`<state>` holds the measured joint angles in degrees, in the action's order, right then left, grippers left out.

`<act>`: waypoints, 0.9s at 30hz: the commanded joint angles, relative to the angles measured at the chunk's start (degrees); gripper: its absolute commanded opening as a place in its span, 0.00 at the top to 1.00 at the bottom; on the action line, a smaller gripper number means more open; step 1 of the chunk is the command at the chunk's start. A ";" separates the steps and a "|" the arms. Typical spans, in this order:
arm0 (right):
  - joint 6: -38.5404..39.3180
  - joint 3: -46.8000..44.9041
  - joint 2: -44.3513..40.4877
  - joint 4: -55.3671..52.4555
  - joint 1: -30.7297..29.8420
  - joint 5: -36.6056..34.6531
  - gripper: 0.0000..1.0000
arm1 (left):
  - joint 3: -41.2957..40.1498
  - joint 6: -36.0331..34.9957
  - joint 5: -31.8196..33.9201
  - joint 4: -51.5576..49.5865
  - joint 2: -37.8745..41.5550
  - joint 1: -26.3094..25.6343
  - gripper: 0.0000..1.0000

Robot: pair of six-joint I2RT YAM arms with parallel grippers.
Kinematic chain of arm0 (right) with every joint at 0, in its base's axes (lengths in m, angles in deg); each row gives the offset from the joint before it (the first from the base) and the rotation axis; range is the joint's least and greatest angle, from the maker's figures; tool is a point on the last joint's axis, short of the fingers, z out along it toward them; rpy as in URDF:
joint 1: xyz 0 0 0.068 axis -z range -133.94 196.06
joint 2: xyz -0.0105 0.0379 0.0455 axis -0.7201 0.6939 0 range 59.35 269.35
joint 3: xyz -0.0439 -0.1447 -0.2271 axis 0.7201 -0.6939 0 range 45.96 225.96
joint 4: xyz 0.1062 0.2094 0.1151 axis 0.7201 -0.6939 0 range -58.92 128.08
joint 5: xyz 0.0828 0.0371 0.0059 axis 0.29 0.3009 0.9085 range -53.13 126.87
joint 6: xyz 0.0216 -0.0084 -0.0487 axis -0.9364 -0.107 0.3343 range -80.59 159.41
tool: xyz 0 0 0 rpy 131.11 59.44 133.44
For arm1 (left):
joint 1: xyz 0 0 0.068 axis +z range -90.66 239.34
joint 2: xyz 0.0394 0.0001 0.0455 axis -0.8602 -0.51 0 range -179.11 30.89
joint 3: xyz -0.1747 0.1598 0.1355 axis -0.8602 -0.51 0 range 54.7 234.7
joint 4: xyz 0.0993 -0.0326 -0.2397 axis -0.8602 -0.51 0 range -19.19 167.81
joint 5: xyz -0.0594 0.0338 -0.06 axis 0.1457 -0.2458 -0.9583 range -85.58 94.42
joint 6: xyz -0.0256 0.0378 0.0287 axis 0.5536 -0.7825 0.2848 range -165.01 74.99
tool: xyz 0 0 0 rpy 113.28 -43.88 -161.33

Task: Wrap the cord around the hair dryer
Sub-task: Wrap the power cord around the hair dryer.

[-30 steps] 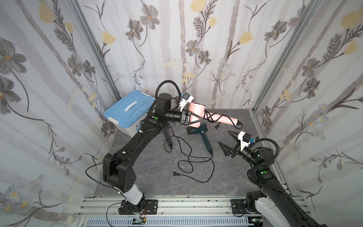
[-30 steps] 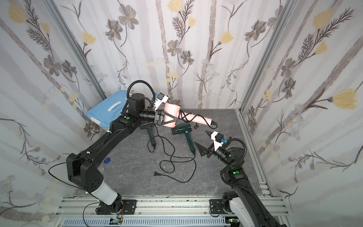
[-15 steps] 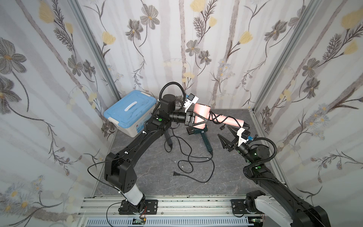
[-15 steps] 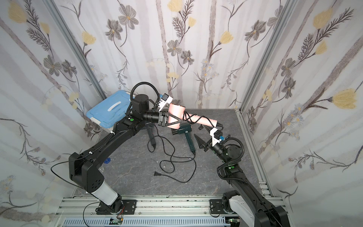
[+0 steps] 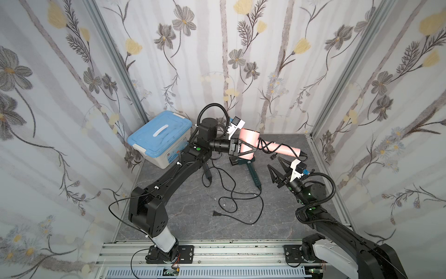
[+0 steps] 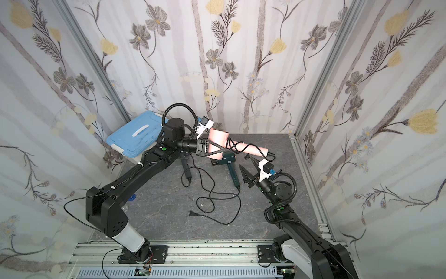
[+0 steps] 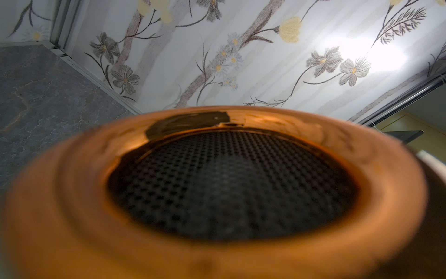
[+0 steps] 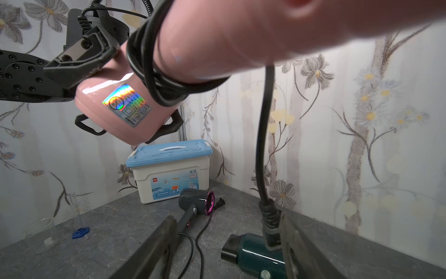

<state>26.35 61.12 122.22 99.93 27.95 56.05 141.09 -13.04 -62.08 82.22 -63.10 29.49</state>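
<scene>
moving up and inward over the last second, the right arm (image 5: 311, 193) is bringing its gripper close under the handle end of the pink hair dryer (image 5: 251, 137). meanwhile the left arm (image 5: 169, 178) is shifting that dryer slightly toward it. the dryer is hanging clear of the table (image 5: 193, 217), with its barrel clamped in the left gripper (image 5: 249, 146) and its handle pointing at the right arm. the cord (image 8: 149, 60) is already sitting in several turns around the handle where it joins the barrel. the right gripper (image 5: 275, 163) is narrowing from a wider setting, but its jaws are still spread and gripping nothing. the plug (image 8: 271, 232) is dangling on the last free length of cord, just beyond the open fingertips. judgement: wrapping is nearly complete, and the jaws appear to be lining up to take the plug for a final turn or tuck.
</scene>
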 commanded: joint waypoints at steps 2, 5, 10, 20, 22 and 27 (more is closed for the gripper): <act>-4.31 -3.60 -4.12 4.11 -0.10 -5.18 0.26 | -0.09 3.05 -0.48 7.03 -0.16 1.87 1.00; -3.38 -4.76 -6.98 1.57 0.60 -4.91 0.22 | 1.11 3.18 -1.83 6.93 -0.74 1.94 1.00; -5.69 -4.92 -4.45 5.08 6.91 6.24 0.14 | 2.11 3.65 -6.07 7.29 -0.83 1.47 1.00; -6.06 4.17 6.38 9.00 12.30 29.03 0.12 | 4.54 -5.51 -11.62 -5.40 0.83 0.07 1.00; -4.47 6.17 6.98 6.06 12.22 30.57 0.13 | 5.17 -6.51 -12.07 -7.13 0.74 -0.03 1.00; -3.00 8.67 8.01 3.31 12.05 33.09 0.18 | 7.28 -10.16 -12.60 -12.31 -0.04 -0.43 1.00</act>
<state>22.48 68.58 129.48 104.30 40.13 85.49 147.12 -18.85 -72.70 72.05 -63.02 29.29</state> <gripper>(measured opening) 0.838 0.741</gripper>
